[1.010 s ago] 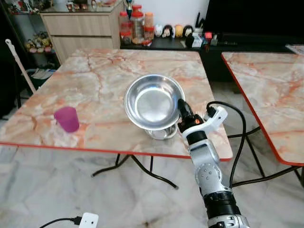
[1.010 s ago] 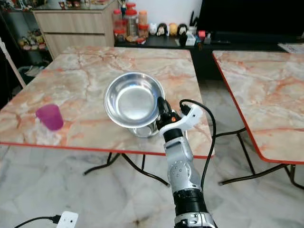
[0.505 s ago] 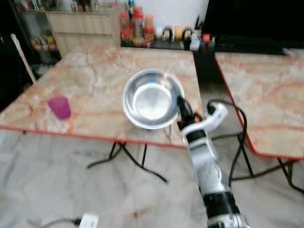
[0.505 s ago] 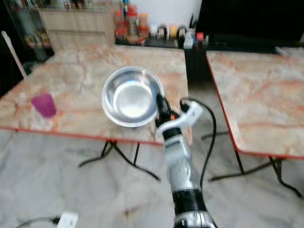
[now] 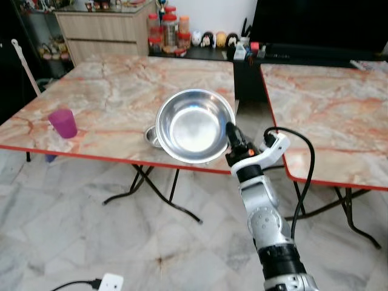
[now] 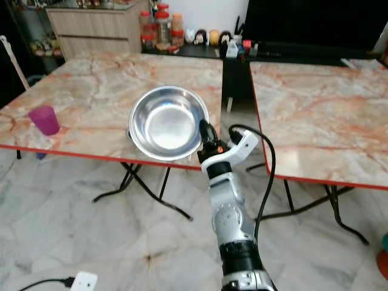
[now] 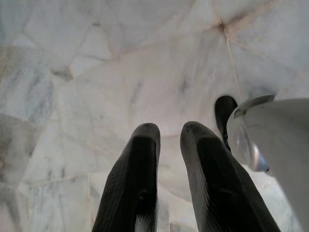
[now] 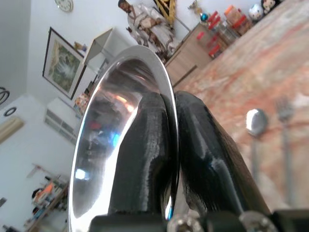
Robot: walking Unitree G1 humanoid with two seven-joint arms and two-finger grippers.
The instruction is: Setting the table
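Note:
A wide steel bowl hangs tilted over the near edge of the left marble table. My right gripper is shut on its right rim. In the right wrist view the two black fingers pinch that rim between them. A purple cup stands near the table's left front edge. A smaller steel dish rests on the table, mostly hidden behind the held bowl. A spoon and a fork lie on the tabletop. My left gripper hangs idle over the floor, fingers a little apart.
A second marble table stands to the right, with a gap of floor between the two. Folding metal legs spread under the left table. A cabinet with jars lines the back wall. A white part of my left wrist shows above the floor.
The whole view has pulled back and shifted: the tables sit farther away. The bowl stays in my right gripper, now out over the table's edge instead of above the tabletop.

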